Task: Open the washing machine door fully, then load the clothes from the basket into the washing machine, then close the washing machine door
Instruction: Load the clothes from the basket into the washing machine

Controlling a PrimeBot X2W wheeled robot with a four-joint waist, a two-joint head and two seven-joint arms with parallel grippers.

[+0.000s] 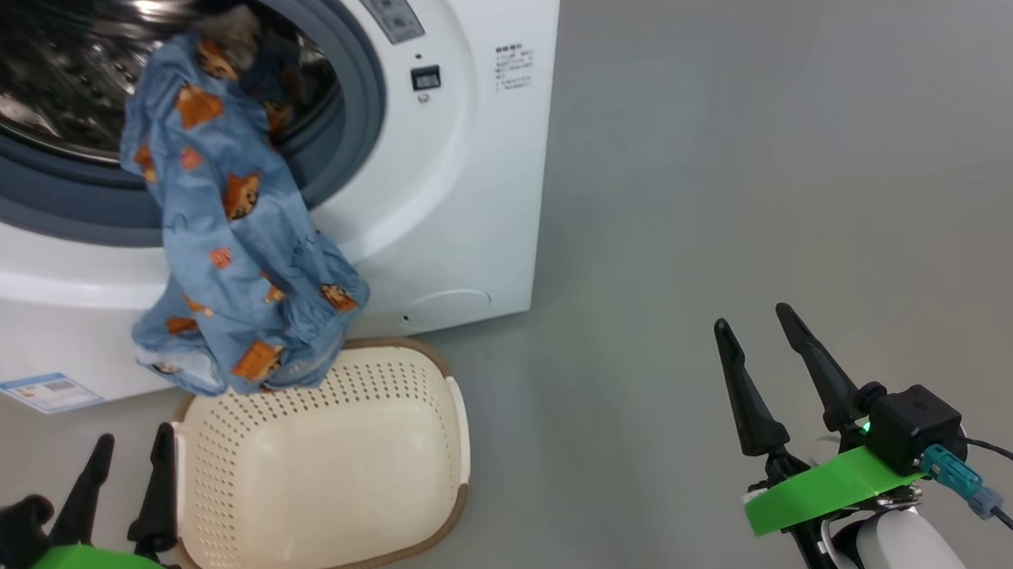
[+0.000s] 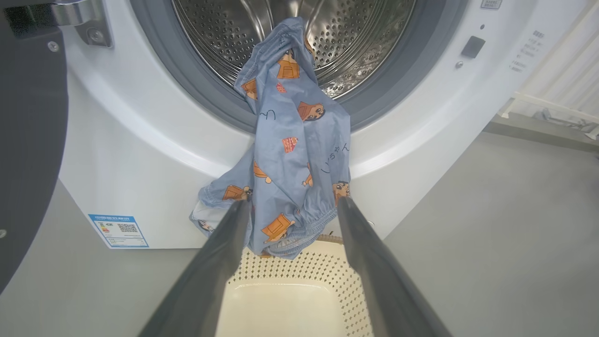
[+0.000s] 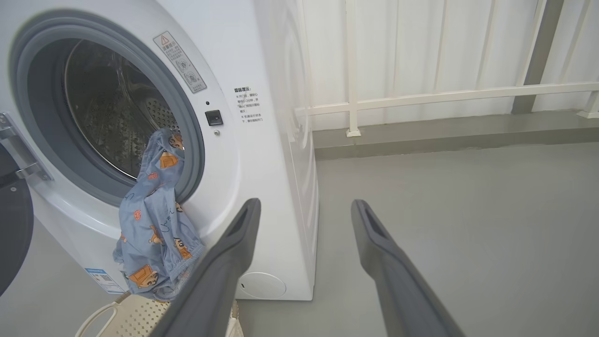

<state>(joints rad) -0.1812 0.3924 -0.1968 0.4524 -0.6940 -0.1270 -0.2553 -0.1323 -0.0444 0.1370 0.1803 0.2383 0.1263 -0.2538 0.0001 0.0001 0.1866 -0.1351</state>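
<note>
The washing machine [image 1: 453, 194] stands with its door [image 2: 28, 140] swung open to the left. Light blue clothes [image 1: 235, 243] with orange figures hang out of the steel drum, over the grey gasket and down the white front. Their lower hem reaches the far rim of the basket [image 1: 328, 493], whose cream inside is bare. My left gripper [image 1: 134, 434] is open beside the basket's left edge, its fingers [image 2: 224, 252] framing the hanging clothes [image 2: 295, 154]. My right gripper [image 1: 751, 315] is open over the floor, right of the machine [image 3: 262, 154], holding nothing.
A blue energy sticker [image 1: 47, 391] and a round flap [image 1: 448, 307] sit low on the machine's front. A white railing [image 3: 421, 98] runs along the wall behind the machine. Grey floor [image 1: 764, 183] stretches to the machine's right.
</note>
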